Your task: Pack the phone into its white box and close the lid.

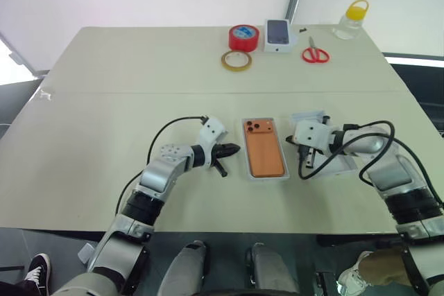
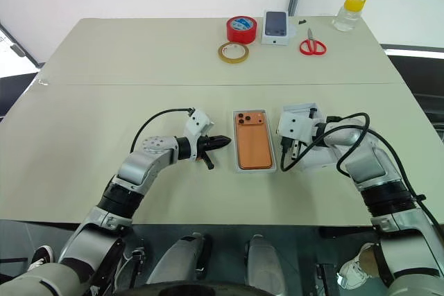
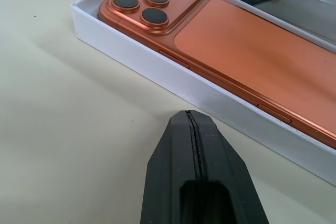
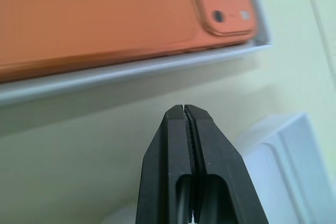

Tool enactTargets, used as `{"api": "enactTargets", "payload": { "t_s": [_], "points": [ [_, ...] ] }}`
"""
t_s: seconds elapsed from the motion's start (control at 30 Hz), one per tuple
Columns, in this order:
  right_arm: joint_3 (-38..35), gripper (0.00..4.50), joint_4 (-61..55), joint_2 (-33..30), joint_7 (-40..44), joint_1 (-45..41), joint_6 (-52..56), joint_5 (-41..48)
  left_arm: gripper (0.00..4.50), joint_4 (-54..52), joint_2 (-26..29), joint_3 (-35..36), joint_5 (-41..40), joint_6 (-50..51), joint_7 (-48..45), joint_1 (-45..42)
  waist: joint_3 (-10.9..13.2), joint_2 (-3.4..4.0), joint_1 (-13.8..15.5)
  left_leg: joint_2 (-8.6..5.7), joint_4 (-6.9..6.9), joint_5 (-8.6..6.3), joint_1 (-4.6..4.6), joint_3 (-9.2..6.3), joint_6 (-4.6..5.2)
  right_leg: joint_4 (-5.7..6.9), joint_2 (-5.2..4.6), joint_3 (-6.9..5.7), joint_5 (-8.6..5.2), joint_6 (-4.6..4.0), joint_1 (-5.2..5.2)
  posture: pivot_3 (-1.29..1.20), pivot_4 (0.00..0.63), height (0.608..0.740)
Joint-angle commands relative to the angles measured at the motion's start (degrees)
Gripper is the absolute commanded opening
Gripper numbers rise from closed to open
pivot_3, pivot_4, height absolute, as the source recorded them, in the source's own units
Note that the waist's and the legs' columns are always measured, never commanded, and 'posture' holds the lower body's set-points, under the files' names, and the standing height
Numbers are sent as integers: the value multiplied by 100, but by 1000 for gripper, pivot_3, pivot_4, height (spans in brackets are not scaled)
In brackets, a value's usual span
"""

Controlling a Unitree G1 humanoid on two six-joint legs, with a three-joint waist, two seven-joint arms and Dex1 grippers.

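Orange phone (image 1: 266,154) lies back-up inside the white box (image 3: 157,69), its three dark lenses at the far corner on the robot's left, and the box sits on the bench (image 1: 104,102) between the two arms. The left gripper (image 1: 230,150) has its black fingers pressed together, empty, pointing at the box's left wall from just beside it without touching. The right gripper (image 4: 185,109) is likewise closed on nothing, its tip near the box's right wall, hanging above a second white tray-like piece (image 1: 343,164) that lies on the bench beside the box. At the far edge of the bench stand a red tape roll (image 1: 243,37), a tan tape ring (image 1: 236,60), a small white carton (image 1: 277,35) printed with a dark phone, red-handled scissors (image 1: 315,53) and a clear bottle with a yellow cap (image 1: 351,20).
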Motion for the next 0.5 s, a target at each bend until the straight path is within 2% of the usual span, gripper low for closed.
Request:
{"api": "enactTargets", "payload": {
  "t_s": [0.03,0.2,0.3,0.33,0.4,0.43,0.5],
  "points": [
    [11,17,363,170,-398,-326,-84,-186,0,-128,85,216,-15,-68,99,-8,0,0,-15,1,1,0,1,0,0,0,1,0,0,0,0,0,150,740],
    [85,17,698,221,-583,-441,-220,-347,0,-371,213,409,-136,-40,74,56,0,0,-68,0,-1,3,0,0,-4,4,0,1,0,0,-2,0,150,740],
    [-130,17,508,236,-329,-364,75,47,0,-601,359,582,-305,-6,-33,166,1,1,-73,0,-1,3,-2,0,-4,5,0,3,0,0,-5,0,150,740],
    [-241,263,381,235,-148,-309,321,291,0,-684,429,688,-452,100,-127,210,1,1,-73,0,0,3,-2,0,-5,5,0,2,0,0,-5,0,150,740],
    [-377,824,135,168,44,-177,569,551,535,-837,596,866,-699,190,-346,298,1,1,-73,1,-1,3,-2,0,-4,5,0,2,0,0,-3,0,150,740],
    [-418,1308,55,137,72,-123,625,605,835,-897,661,894,-757,183,-425,334,1,1,-76,1,-1,3,-2,-1,-4,4,0,2,0,0,-4,0,150,740],
    [-651,2326,-246,104,118,64,828,873,1809,-1019,813,1012,-843,129,-499,411,2,2,-75,1,-1,2,-1,-1,-4,5,0,3,0,0,-4,0,150,740]
  ]
}}
